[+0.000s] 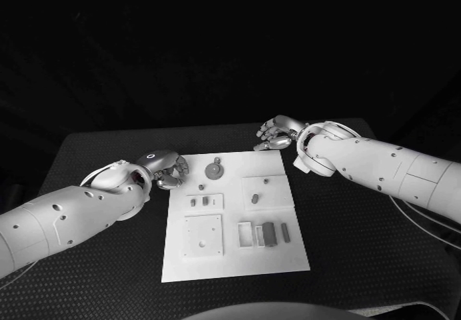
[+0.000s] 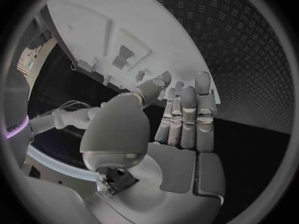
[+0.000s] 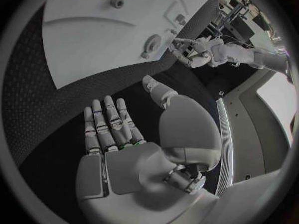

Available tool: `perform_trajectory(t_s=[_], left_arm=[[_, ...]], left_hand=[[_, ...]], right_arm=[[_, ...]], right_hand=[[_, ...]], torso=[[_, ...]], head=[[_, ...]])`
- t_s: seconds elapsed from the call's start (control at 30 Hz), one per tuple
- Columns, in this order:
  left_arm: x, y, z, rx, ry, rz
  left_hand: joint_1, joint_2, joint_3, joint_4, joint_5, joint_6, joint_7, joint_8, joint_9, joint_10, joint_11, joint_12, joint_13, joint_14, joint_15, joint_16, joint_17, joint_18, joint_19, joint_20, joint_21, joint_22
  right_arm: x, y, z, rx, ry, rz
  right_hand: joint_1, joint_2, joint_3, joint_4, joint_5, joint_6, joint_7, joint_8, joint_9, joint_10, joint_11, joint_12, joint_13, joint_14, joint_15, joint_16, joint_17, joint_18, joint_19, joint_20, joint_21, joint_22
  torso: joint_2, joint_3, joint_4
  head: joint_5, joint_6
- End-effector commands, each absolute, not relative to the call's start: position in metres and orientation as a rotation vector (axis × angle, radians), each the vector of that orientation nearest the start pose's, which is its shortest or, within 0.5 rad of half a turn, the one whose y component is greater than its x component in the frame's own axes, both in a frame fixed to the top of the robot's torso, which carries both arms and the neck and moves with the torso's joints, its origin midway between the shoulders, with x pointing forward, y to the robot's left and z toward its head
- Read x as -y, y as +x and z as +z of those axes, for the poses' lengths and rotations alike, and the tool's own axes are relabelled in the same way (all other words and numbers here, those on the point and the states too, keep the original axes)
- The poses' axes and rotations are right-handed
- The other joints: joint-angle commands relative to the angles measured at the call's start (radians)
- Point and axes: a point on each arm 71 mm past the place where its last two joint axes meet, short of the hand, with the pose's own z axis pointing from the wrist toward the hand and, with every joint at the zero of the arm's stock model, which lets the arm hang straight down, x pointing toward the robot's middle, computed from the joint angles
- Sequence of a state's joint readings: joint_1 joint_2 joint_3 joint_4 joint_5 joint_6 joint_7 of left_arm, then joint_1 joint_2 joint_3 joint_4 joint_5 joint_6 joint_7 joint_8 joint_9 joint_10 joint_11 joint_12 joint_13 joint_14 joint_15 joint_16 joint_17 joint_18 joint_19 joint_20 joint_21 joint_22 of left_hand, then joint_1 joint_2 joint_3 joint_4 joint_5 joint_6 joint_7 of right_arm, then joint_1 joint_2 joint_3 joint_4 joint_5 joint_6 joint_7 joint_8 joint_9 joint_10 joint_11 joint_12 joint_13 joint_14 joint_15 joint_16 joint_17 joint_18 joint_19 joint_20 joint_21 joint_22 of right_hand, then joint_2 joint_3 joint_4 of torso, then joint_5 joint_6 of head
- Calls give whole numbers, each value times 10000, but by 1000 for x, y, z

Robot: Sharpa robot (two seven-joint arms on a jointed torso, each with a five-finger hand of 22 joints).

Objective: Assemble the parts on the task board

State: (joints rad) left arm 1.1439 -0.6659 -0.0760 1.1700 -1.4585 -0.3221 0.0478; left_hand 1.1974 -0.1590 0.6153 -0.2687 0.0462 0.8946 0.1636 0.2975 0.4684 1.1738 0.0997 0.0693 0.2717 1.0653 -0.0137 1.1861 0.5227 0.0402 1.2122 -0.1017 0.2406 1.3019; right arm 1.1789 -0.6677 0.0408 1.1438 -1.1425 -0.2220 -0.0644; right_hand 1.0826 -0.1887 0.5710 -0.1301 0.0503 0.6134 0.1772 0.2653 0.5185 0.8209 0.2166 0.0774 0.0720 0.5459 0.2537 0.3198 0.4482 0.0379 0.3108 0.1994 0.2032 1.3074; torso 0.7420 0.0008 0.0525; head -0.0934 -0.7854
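I am holding my left hand [image 1: 165, 167] just beside the near-left... rather, the far-left corner of the task board [image 1: 288, 250], my arm reaching in over the dark surface [image 1: 106, 280]. In the left wrist view its fingers [image 2: 187, 114] are lying partly curled and side by side, the thumb bent out towards the board, and nothing is sitting in the palm. From the head view the same hand is looking more curled, so I am trusting the closer picture.

I am keeping my right hand [image 1: 278, 133] above the surface just past the board's far-right corner, well apart from my left. In the right wrist view its fingers [image 3: 106, 122] are stretching out flat together with the thumb set off to one side, holding nothing.

The task board is lying in the middle of the surface between my arms. On it, a round part with a small tab [image 1: 215, 171] is lying near the far edge, close to my left hand. A small oval part [image 1: 256, 197] is sitting on a raised square to its right, and two dark bars [image 1: 276, 233] are lying side by side nearer to me, beside a pale frame.

The small pieces by the left plate are too tiny for me to make out. Whether my left fingertips are touching the board's edge, I cannot tell.
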Motion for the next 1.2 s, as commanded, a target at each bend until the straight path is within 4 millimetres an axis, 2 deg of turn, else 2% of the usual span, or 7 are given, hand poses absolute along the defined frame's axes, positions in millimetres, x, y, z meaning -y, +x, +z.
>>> perform_trajectory(t_s=[0.03, 0.27, 0.37, 0.6, 0.77, 0.97, 1.2], left_arm=[[-223, 532, -234, -17158, -2269, -7685], [-238, 528, -223, -16951, -5315, -9787], [-242, 526, -218, -16980, -6084, -10465], [-242, 519, -216, -17020, -6967, -11368], [-244, 517, -215, -17037, -7102, -11484], [-250, 515, -216, -17069, -7169, -11470], [-249, 514, -216, -17095, -7159, -11540]], left_hand=[[-236, 10, -101, 25, 36, -13, 67, 48, 26, 149, 13, 71, 72, -509, 54, -554, -248, 305, -565, 110, -456, -224], [-665, 175, -165, 6, 35, -290, 155, 14, 66, -416, 343, -66, 92, -1543, 504, -2405, -1064, -126, -1842, 470, -1764, -1199], [-815, 205, -115, -69, 57, -624, 299, -106, 27, -1202, 629, -59, -143, -2358, 1057, -3637, -1555, -336, -3170, 922, -1784, -1932], [-1018, 308, -321, -116, 45, -882, 313, -92, 67, -2146, 848, -39, -674, -3516, 1891, -5521, -2184, -220, -4745, 1738, -1791, -3321], [-984, 356, -426, -95, 47, -930, 352, -57, 92, -2213, 894, -20, -885, -3548, 2000, -5889, -2247, -54, -4750, 1864, -1767, -3736], [-1135, 359, -603, -53, 42, -957, 393, -43, 99, -2183, 993, -7, -985, -3470, 2014, -5990, -2230, 6, -4706, 1896, -1759, -3920], [-1181, 397, -677, -43, 42, -952, 388, -25, 107, -2163, 1014, -1, -1033, -3417, 2007, -6023, -2209, 29, -4668, 1898, -1750, -4005]], right_arm=[[230, 554, -199, -17505, 2333, 6798], [234, 551, -199, -17659, 1291, 6935], [238, 548, -203, -17939, 696, 6637], [245, 532, -207, -18225, -1193, 5424], [241, 520, -210, -18192, -2455, 4730], [235, 505, -220, -18352, -3873, 4103], [225, 495, -223, -18236, -4763, 3866]], right_hand=[[10, 135, -29, -175, -13, 6, 504, 51, -5, 105, 25, -6, 3, 100, 7, 69, 8, 116, 187, -16, 22, 146], [177, 278, -24, -623, -11, 191, 498, 155, -8, 445, 24, 132, 51, 647, -12, 349, 81, 346, 733, -75, 55, 62], [223, 460, -37, -905, -11, 315, 466, 211, -20, 721, -11, 243, 88, 1028, -162, 520, 124, 494, 1119, -91, 58, -32], [143, 605, -74, -1404, -16, 824, 368, 414, -44, 1642, -253, 628, 289, 1911, -551, 875, 270, 853, 2055, -120, 28, -293], [58, 578, -40, -1489, -21, 1101, 227, 508, -56, 2291, -538, 903, 480, 2725, -936, 1266, 509, 1141, 2865, -168, 125, -432], [85, 541, -16, -1542, -14, 1115, 56, 456, -137, 2532, -620, 879, 579, 3364, -1208, 1473, 737, 1405, 3620, -183, 113, -596], [47, 526, -24, -1519, -17, 1291, 27, 484, -187, 2730, -684, 795, 650, 5176, -2012, 2306, 1319, 1995, 5486, -363, 702, -551]], torso=[[3, 3, 5], [-13, -6, 20], [-17, -21, 18], [-18, -22, 50], [2, 0, 72], [9, 4, 32], [0, 3, 51]], head=[[-29, 129], [0, 211], [-53, 266], [-29, 332], [3, 366], [21, 354], [-19, 348]])
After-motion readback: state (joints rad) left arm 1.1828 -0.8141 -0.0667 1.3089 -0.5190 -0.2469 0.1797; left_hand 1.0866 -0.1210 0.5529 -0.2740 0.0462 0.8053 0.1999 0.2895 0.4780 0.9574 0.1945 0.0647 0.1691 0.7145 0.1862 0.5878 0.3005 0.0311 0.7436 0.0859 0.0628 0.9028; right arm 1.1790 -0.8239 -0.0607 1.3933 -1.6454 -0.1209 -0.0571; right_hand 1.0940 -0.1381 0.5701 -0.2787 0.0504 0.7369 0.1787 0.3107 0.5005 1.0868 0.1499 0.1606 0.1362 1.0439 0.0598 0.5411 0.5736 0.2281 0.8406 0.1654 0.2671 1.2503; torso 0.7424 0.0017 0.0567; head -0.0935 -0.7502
